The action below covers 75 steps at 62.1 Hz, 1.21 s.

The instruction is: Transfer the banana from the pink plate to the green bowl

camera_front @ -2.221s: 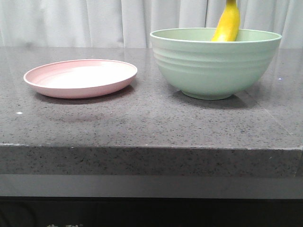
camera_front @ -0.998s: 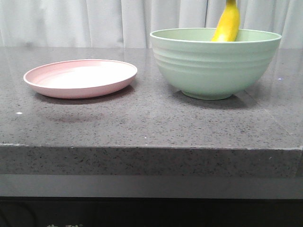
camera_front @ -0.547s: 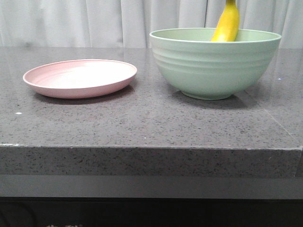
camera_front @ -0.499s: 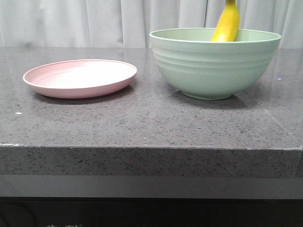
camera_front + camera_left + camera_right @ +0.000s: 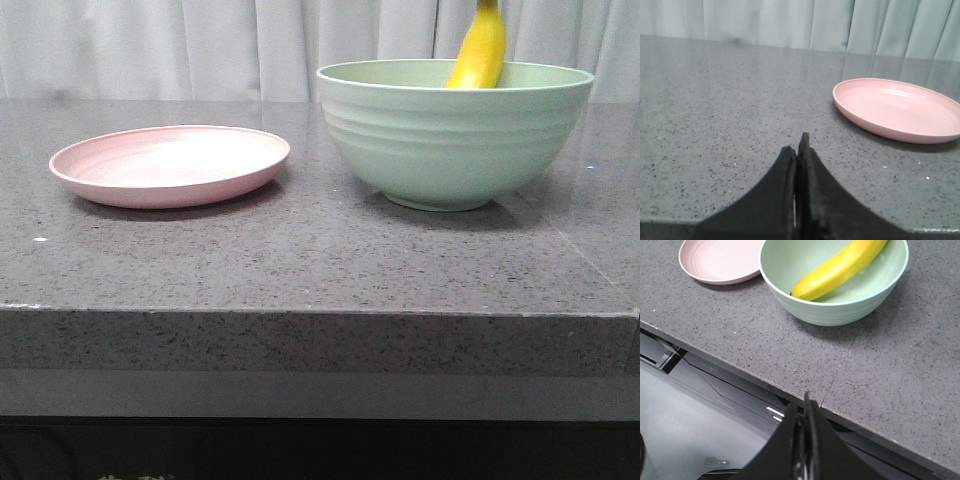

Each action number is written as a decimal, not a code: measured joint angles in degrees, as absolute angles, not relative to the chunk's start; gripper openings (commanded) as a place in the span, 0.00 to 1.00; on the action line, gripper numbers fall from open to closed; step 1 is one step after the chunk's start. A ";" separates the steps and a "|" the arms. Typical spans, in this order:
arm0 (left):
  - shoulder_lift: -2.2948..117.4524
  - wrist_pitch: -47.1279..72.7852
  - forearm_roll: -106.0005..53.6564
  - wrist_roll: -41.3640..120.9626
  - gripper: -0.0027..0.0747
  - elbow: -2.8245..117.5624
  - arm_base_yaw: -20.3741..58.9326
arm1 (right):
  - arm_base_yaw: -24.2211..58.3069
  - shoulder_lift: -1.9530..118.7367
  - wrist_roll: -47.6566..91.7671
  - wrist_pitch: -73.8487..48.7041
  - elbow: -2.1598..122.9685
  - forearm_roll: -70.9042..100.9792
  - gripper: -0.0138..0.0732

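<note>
**Both grippers pressed together, banana in bowl**

Left gripper [image 5: 796,150]: dark fingers pressed flat against each other, nothing between them, low over the speckled grey countertop [image 5: 715,115], with the pink plate [image 5: 900,107] near, off to one side and untouched. Right gripper [image 5: 805,412]: fingers likewise closed tight on nothing, hanging out past the front edge of the countertop, well apart from the green bowl [image 5: 840,307].

Banana [image 5: 840,267] lying inside the green bowl, slanted across the hollow, dark tip low against the inner wall, other end leaning up over the far rim. From the front, only the upper yellow part [image 5: 480,50] showing above the bowl's rim [image 5: 455,75], tilted and reaching to the top of the frame.

Pink plate [image 5: 170,165] bare, flat on the countertop [image 5: 300,260], to the left of the bowl [image 5: 455,140] and apart from it by a narrow gap. Pale pleated curtain [image 5: 200,45] behind the table. Neither arm visible in the front view.
</note>
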State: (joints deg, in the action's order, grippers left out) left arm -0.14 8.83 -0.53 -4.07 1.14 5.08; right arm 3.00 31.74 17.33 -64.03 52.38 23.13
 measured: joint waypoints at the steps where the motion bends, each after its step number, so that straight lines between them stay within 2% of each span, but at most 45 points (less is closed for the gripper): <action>1: -0.33 8.32 -0.70 -4.07 0.01 0.69 4.94 | 3.00 31.74 17.33 -64.03 52.38 23.13 0.08; 24: -0.30 0.00 -1.83 -4.28 0.01 -0.25 4.23 | 3.00 31.74 17.33 -64.03 52.38 23.22 0.08; 75: -0.30 -0.32 -1.72 -4.28 0.01 -0.25 6.42 | 3.00 31.74 17.33 -64.03 52.38 23.22 0.08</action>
State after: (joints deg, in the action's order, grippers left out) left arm -0.30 -0.32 -1.72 -4.28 -0.25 6.42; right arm 3.00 31.74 17.33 -64.03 52.38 23.22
